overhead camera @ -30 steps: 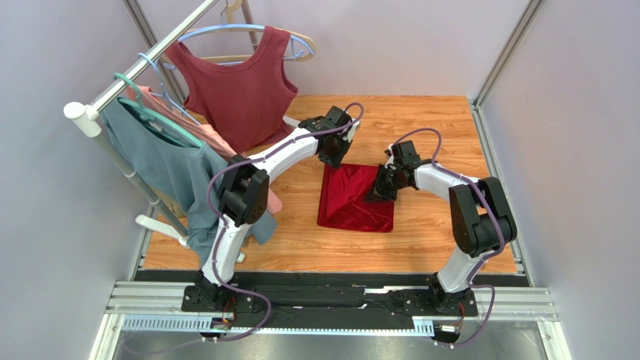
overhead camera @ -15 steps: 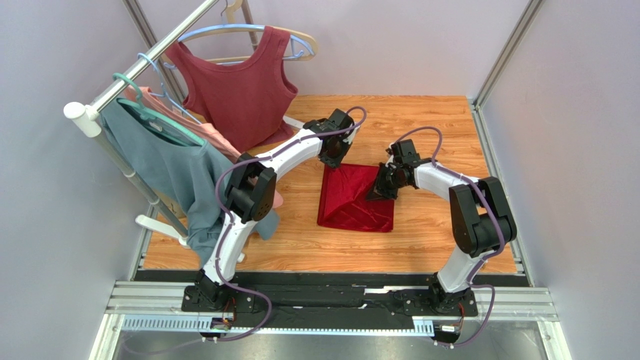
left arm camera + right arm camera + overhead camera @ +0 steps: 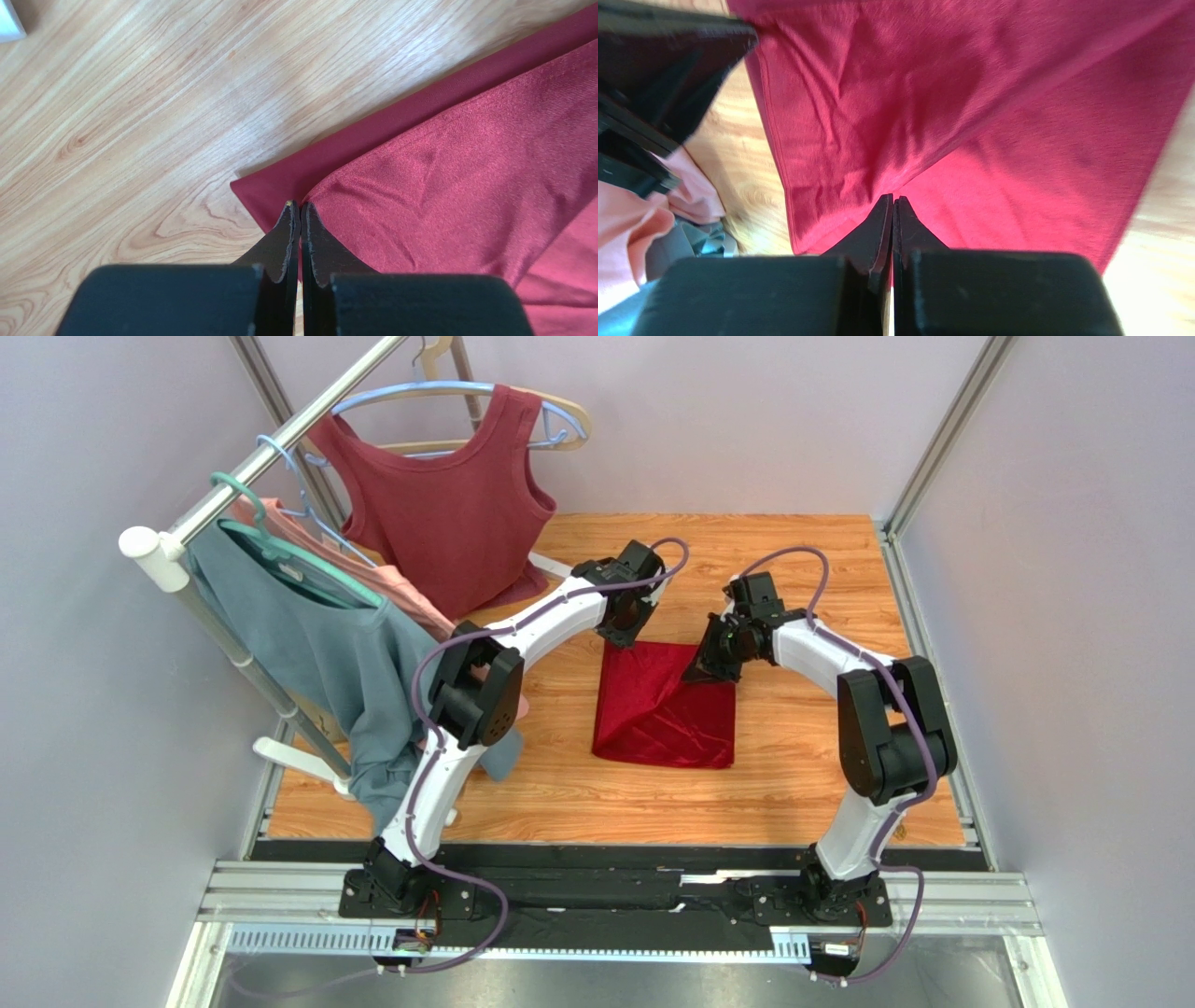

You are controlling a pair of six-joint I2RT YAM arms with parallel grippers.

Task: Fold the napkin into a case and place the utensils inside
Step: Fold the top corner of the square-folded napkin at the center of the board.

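Note:
The napkin is a crimson cloth lying on the wooden table, with one layer drawn up over the other. My left gripper is at its far left corner, jaws shut on the upper layer's corner. In the left wrist view the brighter layer starts right at the gripper. My right gripper is shut on the cloth near the napkin's far right edge. In the right wrist view a crease in the napkin runs straight into that gripper. No case and no utensils are in view.
A clothes rack stands at the left with a maroon sleeveless top, a teal garment and a pink one close to the left arm. Grey walls close in the table at the back and right.
My right gripper has moved toward the far side with the cloth, drawing the raised ridge along. The left arm's elbow has shifted right; its gripper stays at the far left corner.

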